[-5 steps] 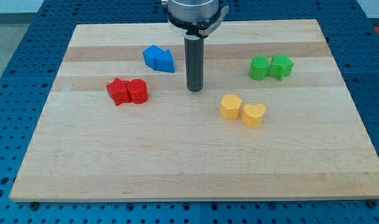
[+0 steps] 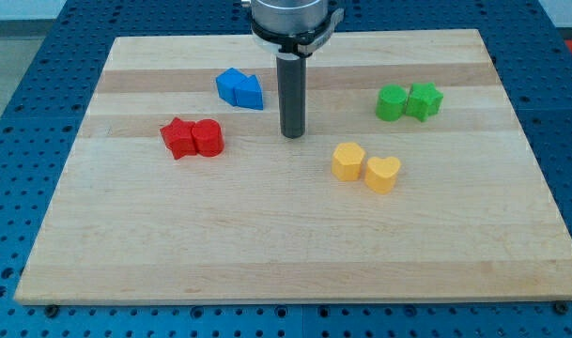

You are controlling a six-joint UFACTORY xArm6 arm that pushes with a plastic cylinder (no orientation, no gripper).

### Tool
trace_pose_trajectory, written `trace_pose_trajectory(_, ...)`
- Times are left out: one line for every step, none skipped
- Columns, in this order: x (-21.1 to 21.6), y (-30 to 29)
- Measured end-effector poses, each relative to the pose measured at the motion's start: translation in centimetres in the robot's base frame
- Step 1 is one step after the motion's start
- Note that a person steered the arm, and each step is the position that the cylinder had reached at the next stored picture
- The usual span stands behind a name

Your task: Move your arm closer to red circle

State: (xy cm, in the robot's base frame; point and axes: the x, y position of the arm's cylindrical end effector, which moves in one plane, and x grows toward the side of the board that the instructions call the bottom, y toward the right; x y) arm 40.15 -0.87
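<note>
The red circle sits on the wooden board at the view's left, touching a red star on its left side. My tip rests on the board to the right of the red circle, about a block's width and a half of bare wood between them. The tip touches no block.
Two blue blocks lie together above and left of the tip. A yellow hexagon-like block and a yellow heart lie below and right. Two green blocks sit at the right.
My tip has shifted very slightly to the left. The blocks have not moved.
</note>
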Motion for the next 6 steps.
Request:
trace_pose_trajectory(0.0, -0.5)
trace_pose_trajectory(0.0, -1.0)
trace_pose_trajectory(0.0, -3.1)
trace_pose_trajectory(0.0, -5.9)
trace_pose_trajectory(0.0, -7.3)
trace_pose_trajectory(0.0, -7.8)
